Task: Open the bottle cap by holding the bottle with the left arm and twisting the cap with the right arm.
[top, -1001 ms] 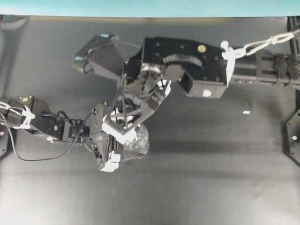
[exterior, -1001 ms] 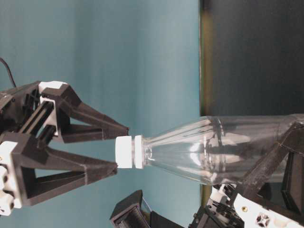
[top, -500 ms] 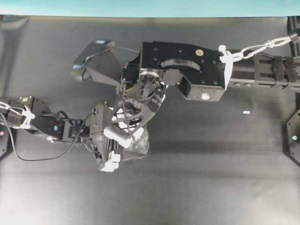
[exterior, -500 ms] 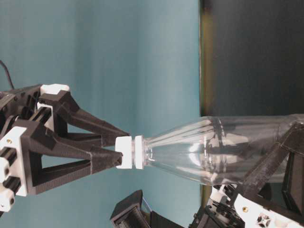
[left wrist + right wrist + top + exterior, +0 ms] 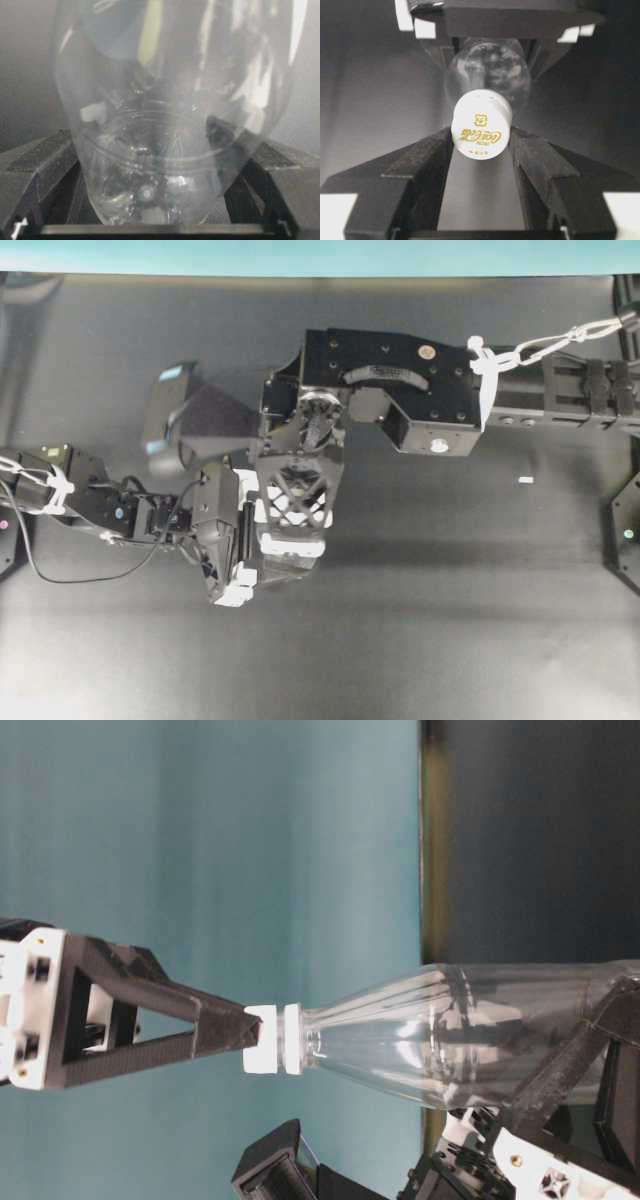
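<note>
The clear bottle (image 5: pixel 450 1035) stands on the table with its white bottle cap (image 5: pixel 265 1040) pointing at my right gripper. My left gripper (image 5: pixel 157 165) is shut on the bottle's (image 5: pixel 170 125) lower body, one black finger on each side. My right gripper (image 5: pixel 481 142) is shut on the bottle cap (image 5: pixel 481 131), and both finger pads press its sides. Overhead, the right gripper's (image 5: pixel 292 540) lattice finger covers the cap and most of the bottle, beside the left gripper (image 5: pixel 232 540).
A tiny white scrap (image 5: pixel 526 480) lies on the dark table to the right. The right arm's bulky wrist block (image 5: pixel 400 390) reaches in from the right edge. A black mount (image 5: pixel 625 530) sits at the right border. A teal wall runs along the back.
My right gripper has closed from open onto the bottle cap and rolled about its axis, so one lattice finger now faces up. The left gripper and the bottle have stayed put.
</note>
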You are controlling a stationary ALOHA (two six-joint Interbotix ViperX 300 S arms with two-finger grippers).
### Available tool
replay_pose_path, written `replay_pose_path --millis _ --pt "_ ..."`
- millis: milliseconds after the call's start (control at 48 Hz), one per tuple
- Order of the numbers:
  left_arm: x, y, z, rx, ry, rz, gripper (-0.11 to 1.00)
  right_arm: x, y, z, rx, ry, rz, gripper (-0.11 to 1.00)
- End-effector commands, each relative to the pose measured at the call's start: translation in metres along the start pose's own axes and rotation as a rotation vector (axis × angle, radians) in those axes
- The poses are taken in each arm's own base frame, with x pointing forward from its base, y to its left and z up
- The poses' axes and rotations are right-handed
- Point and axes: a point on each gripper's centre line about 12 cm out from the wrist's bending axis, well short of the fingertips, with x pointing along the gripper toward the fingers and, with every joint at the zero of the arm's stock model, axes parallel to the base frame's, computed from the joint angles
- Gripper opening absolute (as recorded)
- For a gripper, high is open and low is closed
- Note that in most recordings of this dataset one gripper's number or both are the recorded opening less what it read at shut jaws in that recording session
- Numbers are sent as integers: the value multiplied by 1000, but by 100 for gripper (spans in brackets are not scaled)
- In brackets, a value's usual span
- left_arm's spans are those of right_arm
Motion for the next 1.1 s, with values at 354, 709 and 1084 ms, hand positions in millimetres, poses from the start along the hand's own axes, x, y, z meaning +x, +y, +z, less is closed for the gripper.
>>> replay_pose_path --millis 354,709,1084 --pt "-2 -3 -9 -7 39 -3 84 0 -2 -2 -489 13 -53 36" --pt "-2 -5 -9 -1 38 -6 84 4 -1 -9 -931 43 -42 36" --pt "-2 -5 -9 -1 40 -7 84 2 -7 -9 -946 47 -49 36"
